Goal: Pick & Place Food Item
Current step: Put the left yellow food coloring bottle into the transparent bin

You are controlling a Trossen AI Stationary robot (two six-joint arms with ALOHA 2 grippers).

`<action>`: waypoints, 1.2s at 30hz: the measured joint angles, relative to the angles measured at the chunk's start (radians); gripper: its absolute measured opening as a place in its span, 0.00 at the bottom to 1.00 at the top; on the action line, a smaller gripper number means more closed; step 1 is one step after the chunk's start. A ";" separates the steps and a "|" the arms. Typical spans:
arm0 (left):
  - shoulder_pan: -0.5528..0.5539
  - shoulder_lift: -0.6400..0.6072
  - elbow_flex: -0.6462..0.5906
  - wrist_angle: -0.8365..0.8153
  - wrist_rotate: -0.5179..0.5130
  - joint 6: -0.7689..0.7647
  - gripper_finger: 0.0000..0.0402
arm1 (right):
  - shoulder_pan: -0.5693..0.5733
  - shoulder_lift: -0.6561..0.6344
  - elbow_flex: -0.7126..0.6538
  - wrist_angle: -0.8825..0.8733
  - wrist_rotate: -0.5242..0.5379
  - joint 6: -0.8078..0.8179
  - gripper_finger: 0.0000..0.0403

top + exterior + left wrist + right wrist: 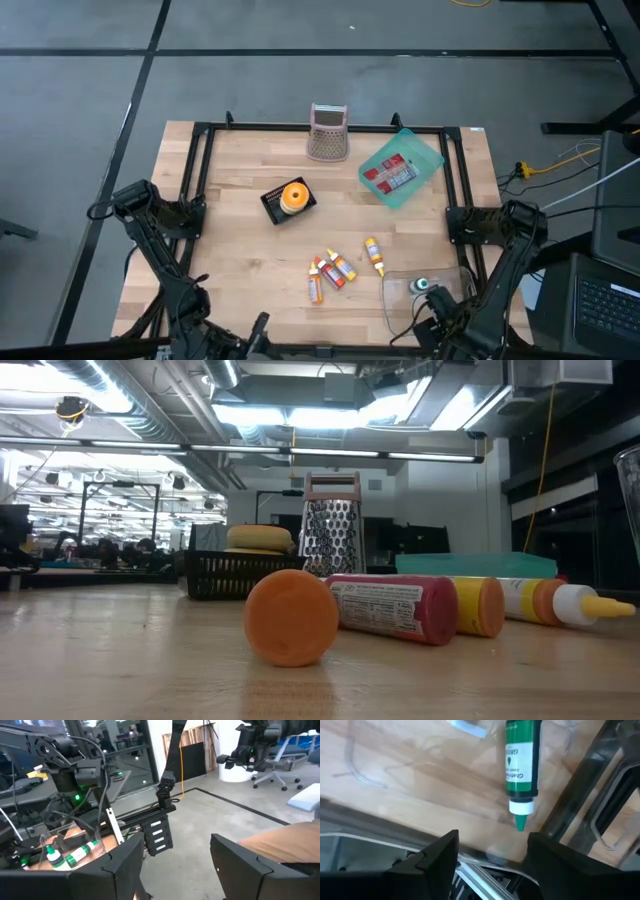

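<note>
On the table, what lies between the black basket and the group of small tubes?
Nothing: in the high view, bare wood separates the black basket from the small tubes.

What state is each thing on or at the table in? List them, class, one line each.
Left gripper: jaws open, empty.
Right gripper: jaws open, empty.
Green bottle: lying down, capped.
Grater: standing upright.
Black basket: upright, holding a bun.
Teal lid: flat, packet on it.

The high camera looks straight down on the whole table [250,260], grater [328,132] at twelve o'clock. The low camera sits at tabletop height, close behind the orange-capped tube [345,612], facing that grater [330,536]. Both wrist cameras share the green bottle [522,766], the right one nearest it.
</note>
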 joint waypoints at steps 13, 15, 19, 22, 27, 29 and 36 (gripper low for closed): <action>-0.033 0.000 0.000 0.000 0.050 0.005 0.56 | 0.033 -0.018 -0.169 0.208 0.021 0.002 0.51; -0.036 0.000 0.000 -0.001 0.051 0.005 0.56 | 0.040 -0.047 -0.241 0.280 0.028 0.019 0.51; -0.040 0.000 0.000 -0.001 0.051 -0.001 0.56 | 0.045 -0.121 -0.304 0.318 0.066 0.050 0.51; -0.040 0.000 0.000 -0.004 0.051 -0.001 0.56 | 0.045 -0.144 -0.308 0.283 0.070 0.036 0.51; -0.040 0.000 0.000 -0.007 0.050 -0.011 0.56 | 0.058 -0.145 -0.335 0.312 0.012 0.045 0.51; -0.040 0.000 0.000 -0.019 0.049 -0.026 0.56 | 0.064 -0.145 -0.361 0.353 -0.025 0.047 0.51; -0.040 0.001 0.000 -0.023 0.048 -0.044 0.56 | 0.054 -0.145 -0.381 0.360 -0.056 0.060 0.51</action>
